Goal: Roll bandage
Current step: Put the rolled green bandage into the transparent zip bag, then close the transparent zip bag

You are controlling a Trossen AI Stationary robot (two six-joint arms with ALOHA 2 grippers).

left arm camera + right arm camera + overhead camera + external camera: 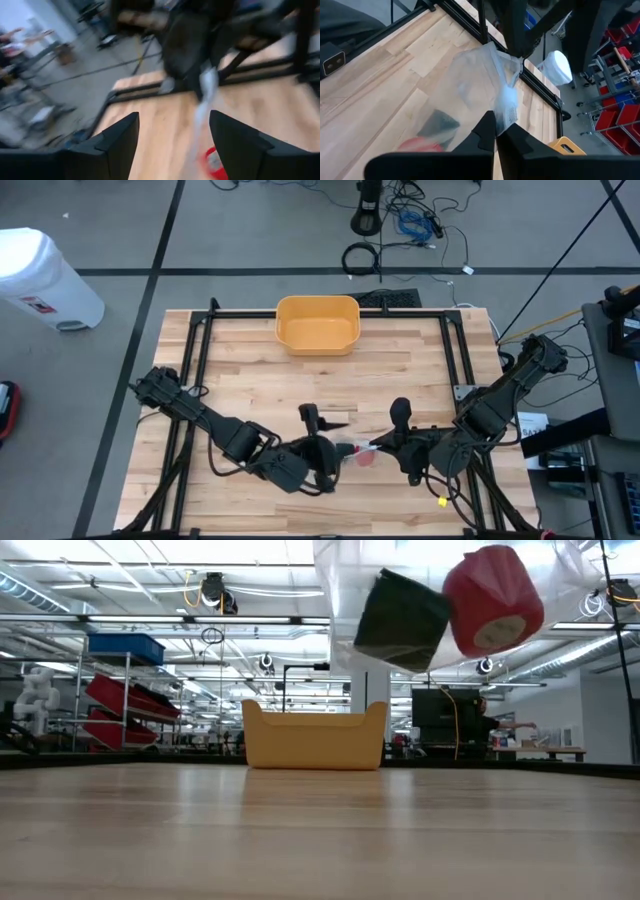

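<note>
Slippage is the main risk: the right gripper (495, 131), fingers pinched tight on a thin fold of the clear bag (485, 75), alone carries the red bandage roll (492, 600) and a dark roll (402, 620) hanging above the table (250, 380); if the film slides out, both drop. Left gripper (172, 135) stands spread and empty beside it, low centre of the high view, both arms reaching inward
</note>
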